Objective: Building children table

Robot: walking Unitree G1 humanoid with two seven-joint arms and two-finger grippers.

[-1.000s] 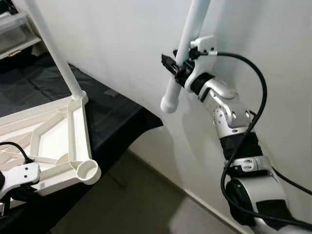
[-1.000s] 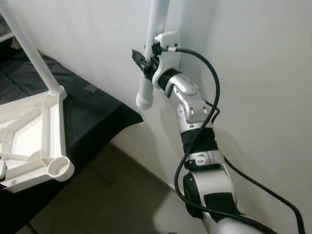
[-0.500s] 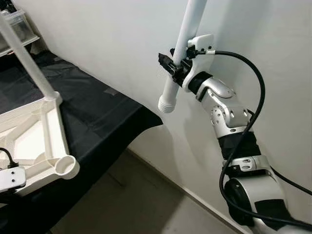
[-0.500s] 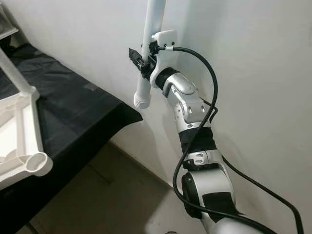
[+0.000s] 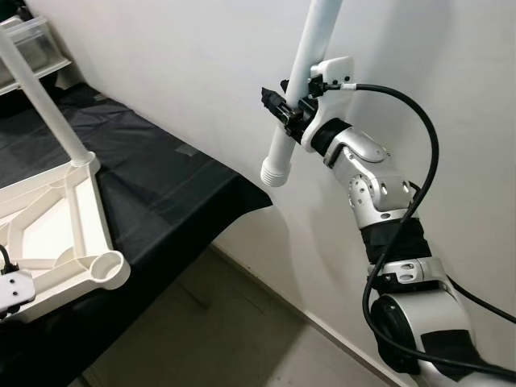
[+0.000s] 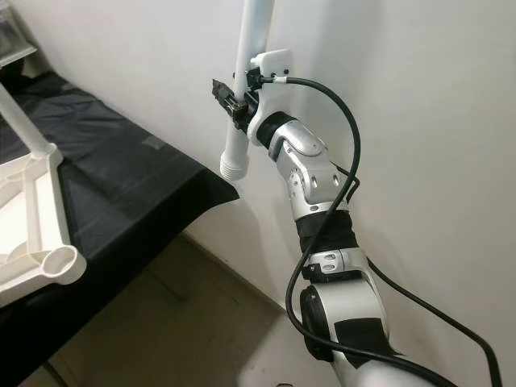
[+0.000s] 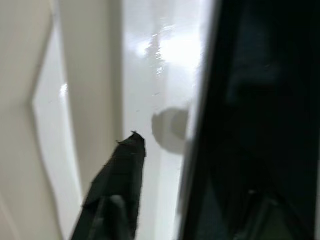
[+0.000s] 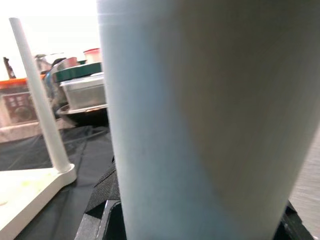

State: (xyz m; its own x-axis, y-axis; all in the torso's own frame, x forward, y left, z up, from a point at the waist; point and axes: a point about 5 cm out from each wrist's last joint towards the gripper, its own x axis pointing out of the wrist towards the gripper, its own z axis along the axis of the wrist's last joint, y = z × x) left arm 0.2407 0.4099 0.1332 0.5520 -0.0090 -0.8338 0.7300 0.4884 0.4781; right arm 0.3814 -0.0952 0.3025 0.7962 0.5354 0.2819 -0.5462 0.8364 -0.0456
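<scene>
My right gripper (image 5: 292, 109) is shut on a white table leg (image 5: 310, 48), held upright close to the wall with its threaded end (image 5: 272, 172) pointing down, out past the black table's corner. The white table frame (image 5: 76, 218) lies upside down at the left. One leg (image 5: 40, 89) stands in its far corner. The near corner socket (image 5: 109, 268) is empty. My left gripper (image 7: 167, 150) is at the frame's near edge, its wrist mount (image 5: 12, 292) at the lower left. One black finger (image 7: 117, 195) rests against a white rail.
A black cloth (image 5: 169, 185) covers the low table, whose corner (image 5: 260, 201) juts toward the white wall (image 5: 177, 64). Bare floor (image 5: 226, 330) lies below. A clear bin (image 5: 32, 48) sits at the back left, and several containers (image 8: 80, 85) stand behind the table.
The table frame has slid left across the black cloth together with my left wrist. My right gripper and its leg have barely moved.
</scene>
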